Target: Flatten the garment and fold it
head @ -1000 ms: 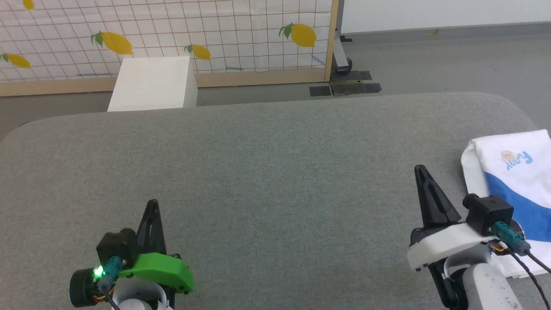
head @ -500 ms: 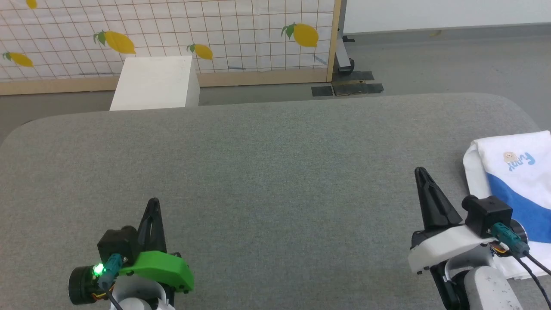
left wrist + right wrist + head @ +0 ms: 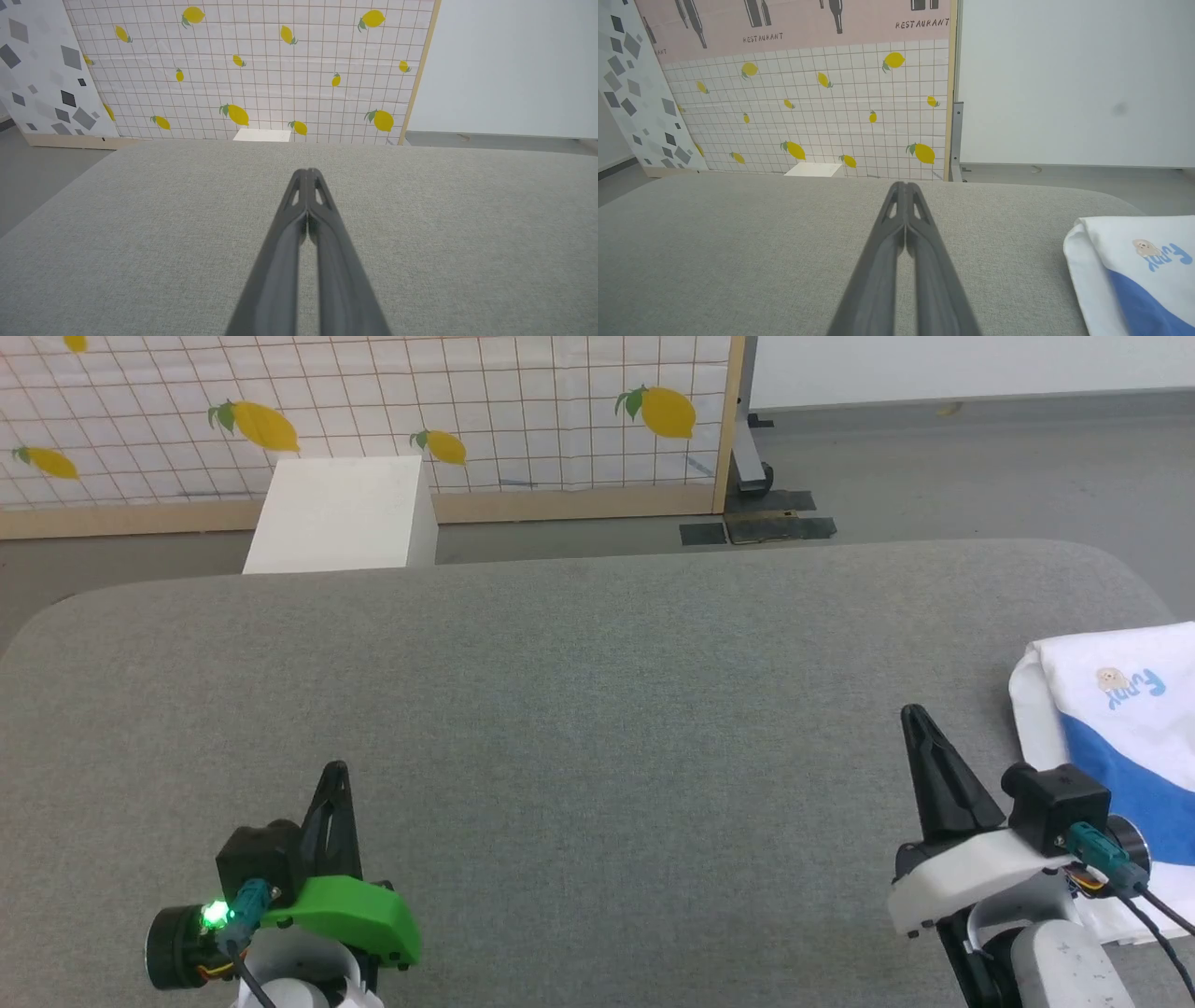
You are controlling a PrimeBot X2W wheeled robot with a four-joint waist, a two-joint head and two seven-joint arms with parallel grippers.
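The garment [image 3: 1111, 709], a white T-shirt with a blue band and a small cartoon print with blue lettering, lies folded at the right edge of the grey table [image 3: 579, 709]; part of it runs out of the head view. It also lies at the lower right of the right wrist view as the garment [image 3: 1134, 261]. My right gripper [image 3: 915, 714] is shut and empty, just left of the shirt and apart from it. My left gripper [image 3: 334, 770] is shut and empty near the front left. Both pairs of fingertips meet in the wrist views: left gripper [image 3: 307, 171], right gripper [image 3: 903, 185].
A white box [image 3: 341, 513] stands on the floor beyond the table's far edge. Behind it is a lemon-print grid panel [image 3: 467, 411] in a wooden frame, with a metal stand foot [image 3: 752, 476] to its right. Grey floor [image 3: 980, 467] lies past the table.
The head view has shifted slightly, so everything sits a little further right, the right side lower and the left side slightly higher. Neither gripper nor the garment has visibly moved on the table.
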